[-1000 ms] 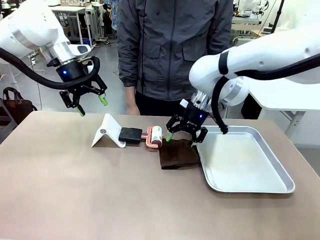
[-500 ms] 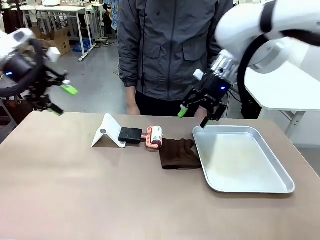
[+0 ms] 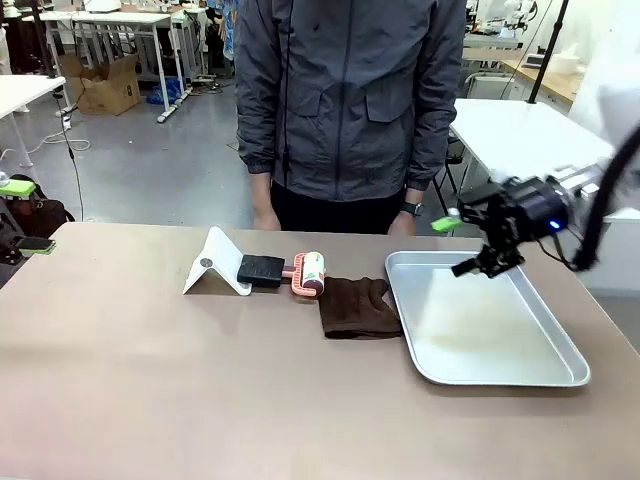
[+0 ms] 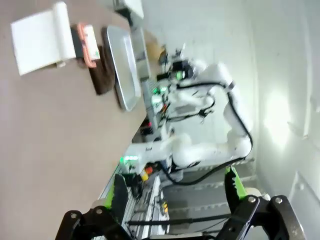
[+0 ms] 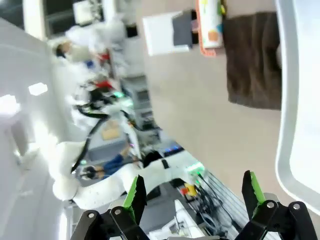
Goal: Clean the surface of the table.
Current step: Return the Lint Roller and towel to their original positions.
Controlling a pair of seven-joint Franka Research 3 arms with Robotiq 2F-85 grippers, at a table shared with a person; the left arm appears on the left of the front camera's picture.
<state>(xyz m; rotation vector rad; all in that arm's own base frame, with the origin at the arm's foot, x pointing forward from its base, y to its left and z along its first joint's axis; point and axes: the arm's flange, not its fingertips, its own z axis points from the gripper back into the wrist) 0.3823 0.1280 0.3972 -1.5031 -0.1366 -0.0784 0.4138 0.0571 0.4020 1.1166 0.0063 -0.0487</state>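
Your table (image 3: pixel 150 380) spreads wide across the front view, a smooth matte taupe-brown top. On it, from left to right, sit a folded white stand (image 3: pixel 215 263), a black block (image 3: pixel 261 270), a pink-framed lint roller (image 3: pixel 308 273), a soft dark brown cloth (image 3: pixel 357 308) and a shallow silver metal tray (image 3: pixel 560 372). Your right end effector (image 3: pixel 462 245) hangs above the tray's far edge, fingers apart and empty. Your left end effector (image 4: pixel 175 192) also stands spread, holding nothing.
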